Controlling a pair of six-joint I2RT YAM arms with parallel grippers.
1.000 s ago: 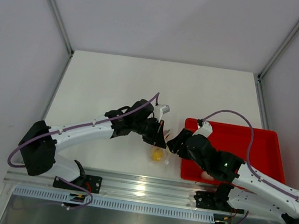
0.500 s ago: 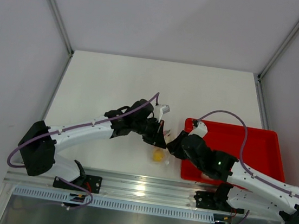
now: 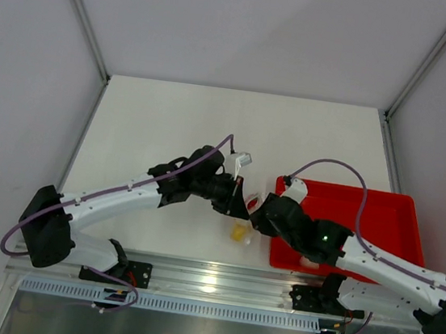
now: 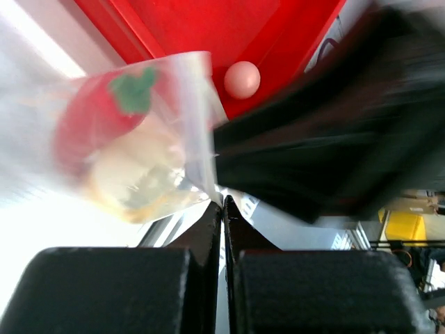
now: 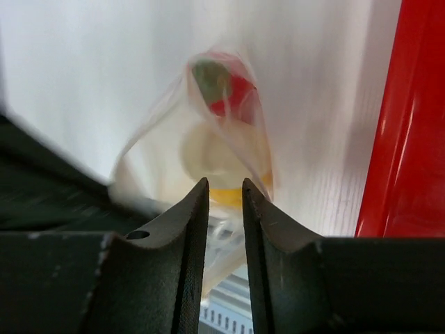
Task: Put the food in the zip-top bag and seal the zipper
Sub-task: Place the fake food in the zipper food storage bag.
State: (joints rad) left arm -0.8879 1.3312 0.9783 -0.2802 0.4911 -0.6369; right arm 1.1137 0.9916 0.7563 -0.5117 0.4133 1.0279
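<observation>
Right, the white bench (image 3: 179, 129) carries the red tray (image 3: 380, 209) toward my right side, and both arms meet just off the tray's left edge. The left tool (image 4: 222, 209) is clamped flat on a fold of the zip-top bag (image 4: 191, 97), with no gap showing. The right tool (image 5: 224, 198) stands narrow, with a slim gap between its fingers (image 5: 184, 236). The bag hangs just beyond its tips and some clear film shows in the gap, but I cannot tell whether it pinches. The bag sits between the two tools, over the bench beside the tray.

From above I only make out a yellow piece (image 3: 238, 232) low in the bag and a bit of red above it. The wrist views show more inside it: a cream egg shape (image 4: 132, 174) and the red piece with a green top (image 4: 97, 122). Only the left wrist view shows clearly a small pink ball (image 4: 242, 78) lying in the tray.
</observation>
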